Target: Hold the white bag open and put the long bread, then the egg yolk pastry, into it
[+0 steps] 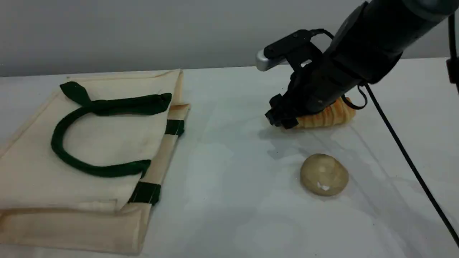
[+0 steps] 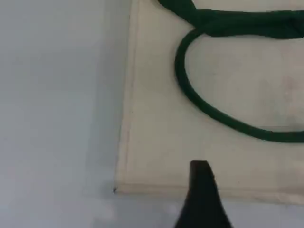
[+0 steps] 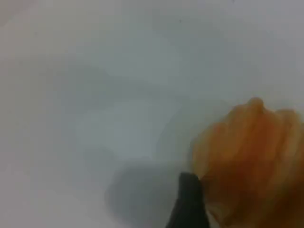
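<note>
Scene view: right claw point(image 1: 283, 120), jaws apart, sits at long bread's point(image 1: 328, 114) view-left end, loaf axis approx. L-R across worktop point(image 1: 233, 161).

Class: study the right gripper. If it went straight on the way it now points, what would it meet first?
Probably the ridged golden-orange long bread, close beside the right gripper; otherwise the white table just beneath. Depth is unclear.

white bag point(image 2: 156, 142) lying flat, green handle point(image 2: 179, 71) looped
</note>
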Motion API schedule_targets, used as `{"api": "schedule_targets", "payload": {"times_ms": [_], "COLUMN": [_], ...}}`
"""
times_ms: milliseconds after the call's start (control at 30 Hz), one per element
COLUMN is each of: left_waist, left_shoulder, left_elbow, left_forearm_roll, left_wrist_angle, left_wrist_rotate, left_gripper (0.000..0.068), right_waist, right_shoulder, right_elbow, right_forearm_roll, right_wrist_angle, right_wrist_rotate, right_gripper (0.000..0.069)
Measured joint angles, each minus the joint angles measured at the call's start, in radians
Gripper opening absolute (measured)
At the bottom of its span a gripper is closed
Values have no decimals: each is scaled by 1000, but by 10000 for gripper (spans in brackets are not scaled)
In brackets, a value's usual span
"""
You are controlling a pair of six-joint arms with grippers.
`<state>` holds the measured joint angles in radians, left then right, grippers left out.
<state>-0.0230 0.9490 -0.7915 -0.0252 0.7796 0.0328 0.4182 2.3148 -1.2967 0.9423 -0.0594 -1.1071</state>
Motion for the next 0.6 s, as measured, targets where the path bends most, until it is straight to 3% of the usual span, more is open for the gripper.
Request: {"api": "schedule_targets", "payload": {"times_ms": [267, 600], "left_waist": [0, 0], "left_shoulder": [0, 0], "left_elbow": [0, 0], "left_forearm_roll": [0, 0], "left_wrist_angle": [0, 0], "left_wrist_rotate": [0, 0], "left_gripper": [453, 453], "right_waist": [0, -2], "right_shoulder": [23, 24], "right_elbow": [1, 2], "right_forearm_roll": [-2, 1], "right_wrist_angle": [-58, -81], "right_wrist_rotate": [1, 2], "right_gripper": [461, 203]}}
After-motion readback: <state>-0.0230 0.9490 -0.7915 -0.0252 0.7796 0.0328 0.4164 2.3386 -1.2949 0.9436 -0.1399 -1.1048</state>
